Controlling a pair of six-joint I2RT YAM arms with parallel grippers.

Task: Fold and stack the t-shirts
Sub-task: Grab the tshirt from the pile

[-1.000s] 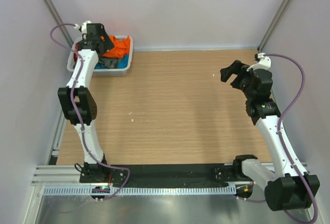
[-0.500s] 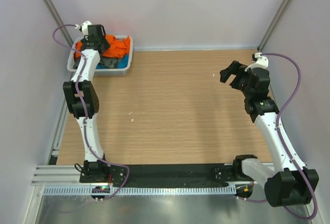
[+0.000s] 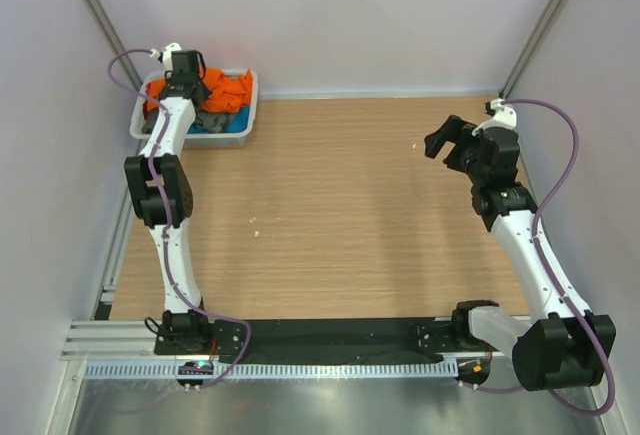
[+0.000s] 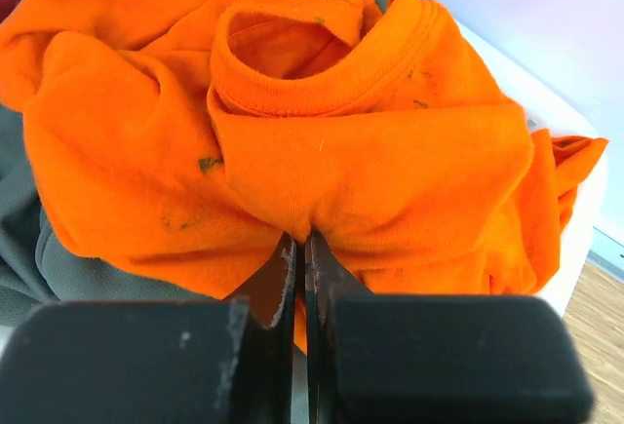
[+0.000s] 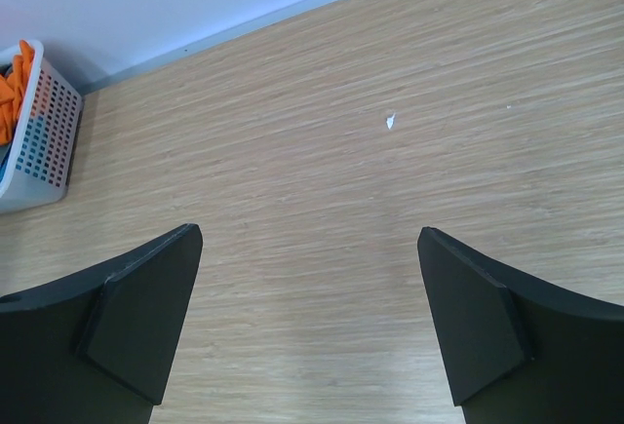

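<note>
Pinching orange t-shirt [image 4: 370, 161], left gripper [image 4: 300, 249] over basket [image 3: 250, 105]

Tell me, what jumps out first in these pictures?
The bright orange t-shirt, heaped in the white basket in the far left corner. The left gripper is pinched shut on a fold of it, while the right gripper hangs wide open over the wooden table.

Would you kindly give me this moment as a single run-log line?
left pincer: shut on orange t-shirt in basket | right pincer: open, empty, above table
</note>
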